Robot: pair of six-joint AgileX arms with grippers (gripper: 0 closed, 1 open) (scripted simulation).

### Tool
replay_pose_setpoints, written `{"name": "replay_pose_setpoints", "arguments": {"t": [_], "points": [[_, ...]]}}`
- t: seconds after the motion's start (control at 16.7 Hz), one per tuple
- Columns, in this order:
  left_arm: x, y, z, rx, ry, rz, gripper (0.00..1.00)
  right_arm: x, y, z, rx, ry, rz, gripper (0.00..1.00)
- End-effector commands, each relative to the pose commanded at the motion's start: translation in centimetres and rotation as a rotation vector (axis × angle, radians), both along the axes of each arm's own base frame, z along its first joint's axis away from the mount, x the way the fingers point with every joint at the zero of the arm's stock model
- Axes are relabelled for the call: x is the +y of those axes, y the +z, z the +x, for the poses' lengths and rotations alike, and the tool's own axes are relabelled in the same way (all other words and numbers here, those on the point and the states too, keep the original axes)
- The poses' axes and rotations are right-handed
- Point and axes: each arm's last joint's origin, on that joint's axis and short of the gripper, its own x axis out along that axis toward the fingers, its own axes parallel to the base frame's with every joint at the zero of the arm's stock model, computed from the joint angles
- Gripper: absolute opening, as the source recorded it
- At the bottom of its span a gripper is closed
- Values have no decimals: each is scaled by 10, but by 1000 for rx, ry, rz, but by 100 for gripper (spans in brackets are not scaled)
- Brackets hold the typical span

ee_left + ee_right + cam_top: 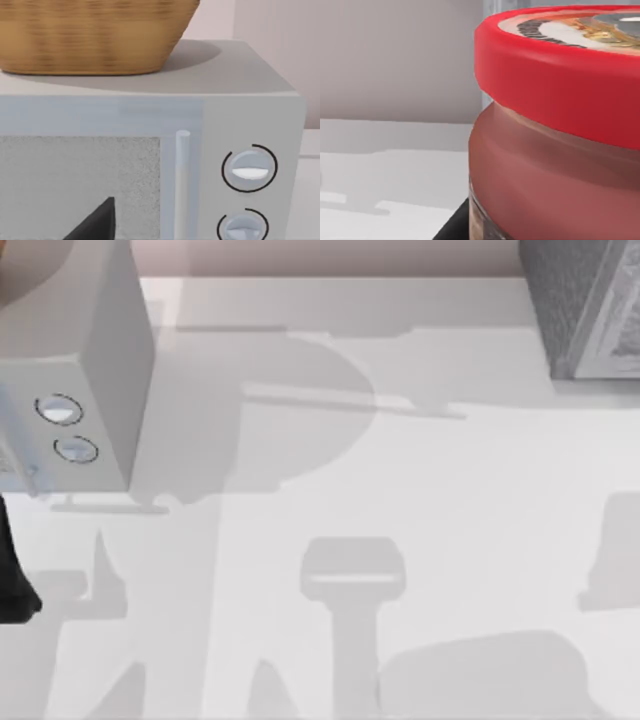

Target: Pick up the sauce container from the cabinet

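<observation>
The sauce container (560, 150) looms very close in the right wrist view, with a red lid bearing a pale round emblem over a reddish body. A dark finger (454, 225) of my right gripper lies against the jar's side, and the gripper is shut on it. Pale table and wall show behind the jar. The grey cabinet (585, 310) stands at the table's far right corner in the top view. My left arm (14, 575) is at the left edge, and a dark part of its gripper (97, 222) faces the microwave's door.
A white microwave (95, 390) with two round dials (249, 170) and a vertical handle (182, 180) stands at the far left. A wicker basket (90, 35) sits on top of it. Arm shadows fall across the white table (470, 500).
</observation>
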Motion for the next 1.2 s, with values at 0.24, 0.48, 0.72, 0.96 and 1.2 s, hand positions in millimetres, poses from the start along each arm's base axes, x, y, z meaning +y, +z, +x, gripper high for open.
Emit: {"name": "replay_pose_setpoints", "arguments": {"t": [0.24, 0.48, 0.72, 0.96, 1.2], "points": [[0, 0, 0, 0, 0, 0, 100, 4, 12, 15, 0, 66, -1, 0], [0, 0, 0, 0, 0, 0, 100, 9, 22, 33, -8, 134, -3, 0], [0, 0, 0, 0, 0, 0, 100, 16, 27, 53, -15, 205, -4, 0], [0, 0, 0, 0, 0, 0, 100, 22, 27, 75, -15, 272, -2, 0], [0, 0, 0, 0, 0, 0, 100, 29, 24, 98, -20, 332, 10, 0]]}}
